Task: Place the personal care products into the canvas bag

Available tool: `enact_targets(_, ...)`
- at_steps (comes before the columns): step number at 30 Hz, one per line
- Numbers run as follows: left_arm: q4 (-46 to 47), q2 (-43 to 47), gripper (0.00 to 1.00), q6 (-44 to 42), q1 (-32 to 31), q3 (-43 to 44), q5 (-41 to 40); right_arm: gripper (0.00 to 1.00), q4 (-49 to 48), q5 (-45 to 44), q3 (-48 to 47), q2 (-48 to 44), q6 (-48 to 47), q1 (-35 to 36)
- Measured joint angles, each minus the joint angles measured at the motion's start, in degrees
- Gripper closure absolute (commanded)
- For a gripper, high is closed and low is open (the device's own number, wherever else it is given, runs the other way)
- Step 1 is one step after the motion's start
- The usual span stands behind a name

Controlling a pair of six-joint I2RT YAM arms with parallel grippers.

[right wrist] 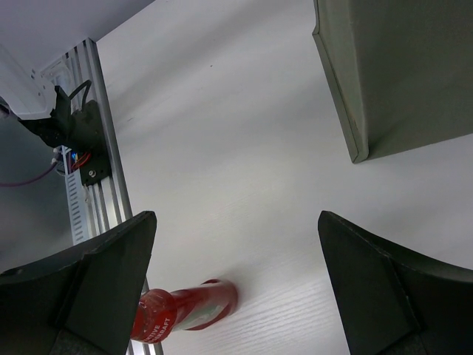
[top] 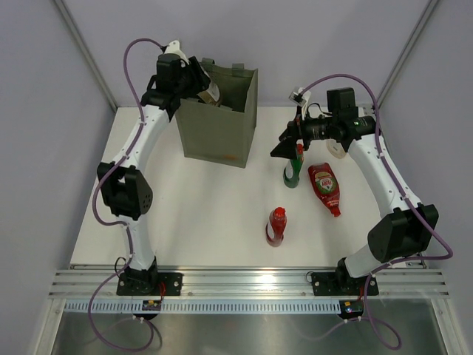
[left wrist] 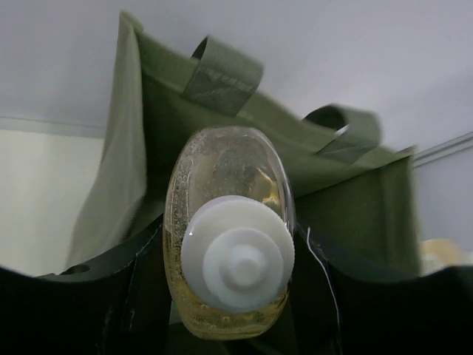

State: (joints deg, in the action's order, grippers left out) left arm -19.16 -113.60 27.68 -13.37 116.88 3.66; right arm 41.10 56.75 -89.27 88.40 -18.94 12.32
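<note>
Amber bottle [left wrist: 229,185] over the canvas bag [top: 218,129]; three remain outside.
My left gripper [left wrist: 230,296] clenches it; my right gripper [right wrist: 236,285] hangs released by the green bottle [top: 292,174], two red bottles [top: 276,225] on the table [top: 207,214].

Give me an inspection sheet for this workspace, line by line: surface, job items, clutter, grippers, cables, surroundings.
Surface: white table, no spills seen.
Job's things: canvas bag upright; amber-liquid bottle held at its open top; green bottle and one red bottle look upright; second red bottle lying.
Clutter: pale round object at far right, partly hidden, unidentifiable.
Grippers: left gripper shut on the amber-liquid bottle; right gripper open, empty.
Cables: purple cables loop clear of the bottles.
Surroundings: grey walls; aluminium rail at near edge.
</note>
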Motion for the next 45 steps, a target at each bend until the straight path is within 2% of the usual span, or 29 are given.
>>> enact_targets(2,-1.7,-1.2,1.0,-4.0,-0.4,0.3,-1.6,0.01,0.5,0.0,0.0,0.0,-0.5,0.0)
enact_targets(4,-2.1,-2.3,0.9,-7.5,-0.9,0.9,-3.3,0.01,1.0,0.0,0.0,0.0,-1.1,0.0)
enact_targets(6,-1.9,-3.6,0.7,-10.6,-1.4,1.8,-5.0,0.01,1.6,0.0,0.0,0.0,-2.1,0.0)
enact_targets(7,-1.9,-4.1,0.45,-11.7,-1.6,2.0,-5.5,0.0,2.2,0.0,0.0,0.0,-2.8,0.0)
enact_targets(8,-1.8,-4.5,0.35,-12.8,-1.8,2.0,-5.9,0.01,2.8,0.0,-0.1,0.2,-3.6,0.0)
enact_targets(10,-1.4,-5.1,0.2,-14.2,-2.1,2.1,-6.9,0.0,4.2,-0.2,-0.3,0.4,-5.2,0.0)
enact_targets(13,1.2,-5.4,0.11,-14.7,-2.3,3.4,-7.5,0.0,6.0,-1.1,-0.3,0.7,-7.4,0.0)
enact_targets(18,5.3,-5.2,0.05,-14.9,-2.3,5.6,-8.3,0.01,7.2,-2.5,-0.3,0.7,-8.6,0.0)
enact_targets(25,5.8,-4.0,0.01,-15.5,-2.1,5.6,-7.9,0.01,7.2,-4.7,-0.7,0.7,-7.5,0.0)
enact_targets(29,6.0,0.5,0.01,-15.4,-2.0,1.8,-4.7,0.01,5.7,-6.9,-0.3,-0.5,-4.1,-0.3)
enact_targets(33,7.1,11.4,0.01,-14.4,-1.2,-8.2,-0.1,0.0,1.3,-12.7,4.8,-5.9,2.2,-2.9)
enact_targets(36,9.0,23.6,0.01,-13.3,-0.2,-19.3,2.7,0.01,-2.1,-18.1,8.6,-9.1,6.7,-5.0)
enact_targets(41,10.3,44.4,0.01,-12.3,1.9,-37.9,4.2,0.0,-11.2,-30.1,21.0,-16.2,16.7,-5.9)
enact_targets(45,9.4,57.9,0.01,-11.3,2.1,-50.8,4.3,0.0,-17.3,-34.8,30.9,-18.9,20.9,-5.7)
